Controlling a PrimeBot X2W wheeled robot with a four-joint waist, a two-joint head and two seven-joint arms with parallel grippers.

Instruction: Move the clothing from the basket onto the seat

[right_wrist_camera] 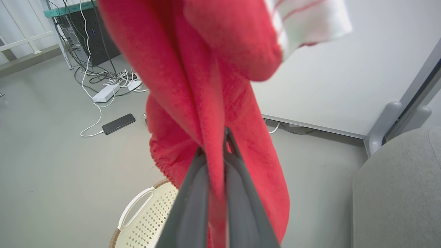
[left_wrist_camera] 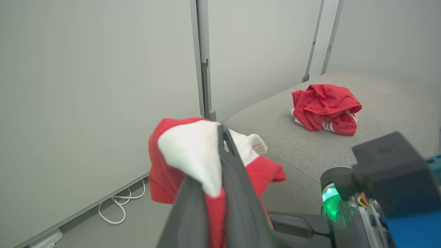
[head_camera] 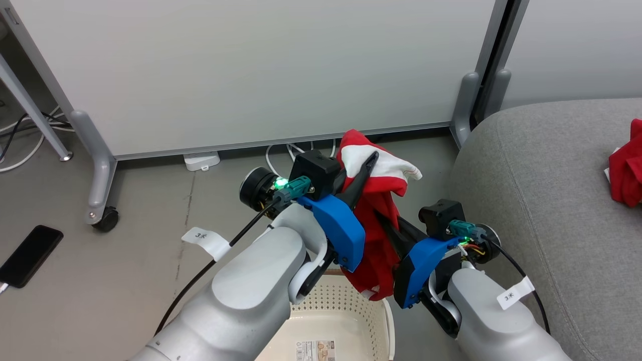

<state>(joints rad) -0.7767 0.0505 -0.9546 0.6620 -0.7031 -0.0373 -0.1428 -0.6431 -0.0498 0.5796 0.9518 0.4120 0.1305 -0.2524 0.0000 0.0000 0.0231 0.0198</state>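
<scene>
White partition panels (head_camera: 261, 70) across the back, on grey feet, one caster (head_camera: 106, 219) at the left. Below them, bare grey floor (head_camera: 140, 281). At the right, the grey seat (head_camera: 531, 200), rounded edge toward the arms, a stitched seam along it. Low in the middle of the head view, the cream basket (head_camera: 387, 321), its perforated wall and a paper label (head_camera: 315, 350) on its bottom showing between two pale forearms. From the right wrist, its brown woven rim and a side handle.

Above the basket, off the floor and not on the seat, a red garment (head_camera: 377, 235) with white trim, held between both grippers, lower end dangling just over the basket's rim. Left gripper (head_camera: 370, 165) uppermost, fingers pressed together on the white-trimmed part, cloth spilling to either side of the tips. Right gripper (right_wrist_camera: 224, 144) lower and nearer the seat, jaws closed tight on a fold of the same garment, red cloth running down between the dark fingers.

On the seat, well apart from the arms, a second red garment (left_wrist_camera: 325, 108), crumpled in a heap, striped white trim at its lower edge.

On the floor at the far left, a dark phone (head_camera: 30, 255) on a white lead. Under the partition, a white power strip (head_camera: 201, 161) beside loops of white cable (head_camera: 281, 155).
</scene>
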